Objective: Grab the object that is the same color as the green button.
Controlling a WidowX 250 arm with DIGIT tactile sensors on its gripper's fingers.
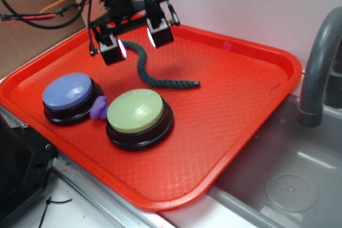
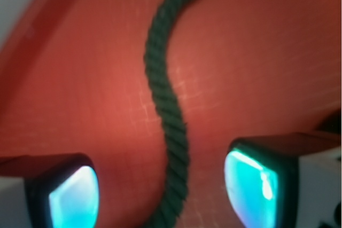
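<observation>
The tool [image 1: 137, 42] hangs with its fingers spread apart over one end of the green rope [image 1: 151, 75], which lies wavy on the red tray [image 1: 230, 110] behind the green button [image 1: 136, 111].

Dark green rope [image 1: 155, 74], pale yellow-green button [image 1: 135, 110], blue-purple button [image 1: 67, 91], red cross-hatched tray [image 1: 224, 126].

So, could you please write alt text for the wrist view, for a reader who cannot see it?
A dark green twisted rope lies in a wavy line on a red tray, running down between the two open fingers of the gripper. The inner face of each finger glows turquoise, and the picture is slightly blurred.
</observation>
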